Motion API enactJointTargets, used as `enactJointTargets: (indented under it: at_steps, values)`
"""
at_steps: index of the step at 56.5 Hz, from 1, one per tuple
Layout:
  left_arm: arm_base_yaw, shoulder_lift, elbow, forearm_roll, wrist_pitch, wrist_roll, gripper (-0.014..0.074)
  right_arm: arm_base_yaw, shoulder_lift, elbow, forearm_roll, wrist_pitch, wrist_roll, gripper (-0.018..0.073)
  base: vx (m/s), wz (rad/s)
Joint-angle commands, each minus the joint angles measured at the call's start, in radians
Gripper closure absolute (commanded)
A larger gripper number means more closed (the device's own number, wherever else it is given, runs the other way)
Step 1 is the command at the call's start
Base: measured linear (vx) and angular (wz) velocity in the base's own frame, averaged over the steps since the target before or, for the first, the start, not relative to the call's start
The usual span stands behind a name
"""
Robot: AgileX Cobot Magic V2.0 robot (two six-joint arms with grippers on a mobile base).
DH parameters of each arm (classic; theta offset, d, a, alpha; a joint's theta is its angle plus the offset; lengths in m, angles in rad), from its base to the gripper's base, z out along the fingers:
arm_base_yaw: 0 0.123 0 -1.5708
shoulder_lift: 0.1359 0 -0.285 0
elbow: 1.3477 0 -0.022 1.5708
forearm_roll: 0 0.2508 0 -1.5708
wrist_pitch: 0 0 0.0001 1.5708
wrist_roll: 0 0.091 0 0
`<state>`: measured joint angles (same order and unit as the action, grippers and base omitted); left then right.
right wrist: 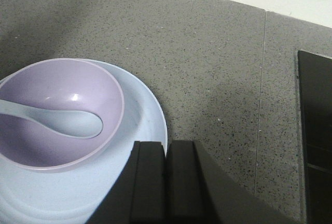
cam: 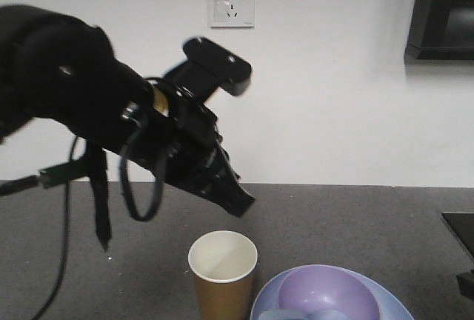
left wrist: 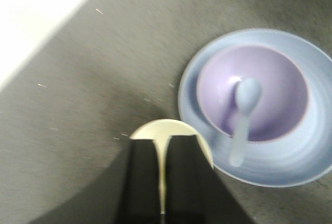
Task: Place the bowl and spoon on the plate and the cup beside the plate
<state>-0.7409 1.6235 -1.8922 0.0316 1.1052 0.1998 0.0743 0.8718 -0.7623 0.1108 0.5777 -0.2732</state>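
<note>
**Op:** Okay, status from my end, nearest first. Plate (cam: 385,299) sits at the front edge of the counter (cam: 333,216), bowl (cam: 329,294) on it, spoon (left wrist: 243,120) with its scoop in the bowl and its handle over the rim onto the plate.

**Eng:** Cup?

**Op:** Cup (cam: 222,272) stands upright just left of the plate, looks to be almost touching its rim. Empty, as far as I can see.

**Eng:** Grippers?

**Op:** Left gripper (left wrist: 162,175) is above the cup, fingers nearly pressed together with only a thin slit between, nothing in them. Right gripper (right wrist: 166,182) is off to the right of the plate, fingers pressed together, also empty.

**Eng:** So done?

**Op:** I'd judge the layout complete: bowl and spoon on plate, cup beside it. What's left is pulling both arms clear without clipping the cup. Behind it all, only bare counter back to the wall and its socket (cam: 231,1).
</note>
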Motion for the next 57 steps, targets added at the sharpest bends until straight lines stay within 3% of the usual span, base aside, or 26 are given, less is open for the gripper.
enactJointTargets:
  at_steps: [1, 5, 11, 26, 32, 38, 57]
  values:
    - [-0.001, -0.125, 0.010, 0.072, -0.093, -0.025, 0.0605, -0.001, -0.012, -0.029, 0.008, -0.079, -0.007, 0.0567, 0.00, 0.00]
    - [0.007, -0.212, 0.100, 0.094, -0.148, -0.054, 0.0603, -0.001, -0.012, -0.029, 0.034, -0.079, -0.029, 0.0566, 0.00, 0.00]
    - [0.040, -0.381, 0.357, 0.093, -0.267, -0.075, 0.0601, -0.001, -0.012, -0.023, 0.148, -0.077, -0.159, 0.0566, 0.00, 0.00]
    - [0.109, -0.822, 1.064, 0.090, -0.659, -0.209, 0.0600, -0.001, -0.126, 0.228, 0.622, -0.193, -0.662, 0.0566, 0.00, 0.00]
    - [0.109, -0.964, 1.234, 0.088, -0.698, -0.279, 0.0600, -0.001, -0.190, 0.272, 0.768, -0.204, -0.796, 0.0566, 0.00, 0.00]
    - [0.109, -1.058, 1.331, 0.088, -0.698, -0.344, 0.0600, -0.001, -0.230, 0.274, 0.855, -0.213, -0.826, 0.0566, 0.00, 0.00]
    - [0.109, -1.140, 1.370, 0.081, -0.688, -0.342, 0.0600, -0.001, -0.245, 0.274, 0.979, -0.188, -0.807, 0.0566, 0.00, 0.00]
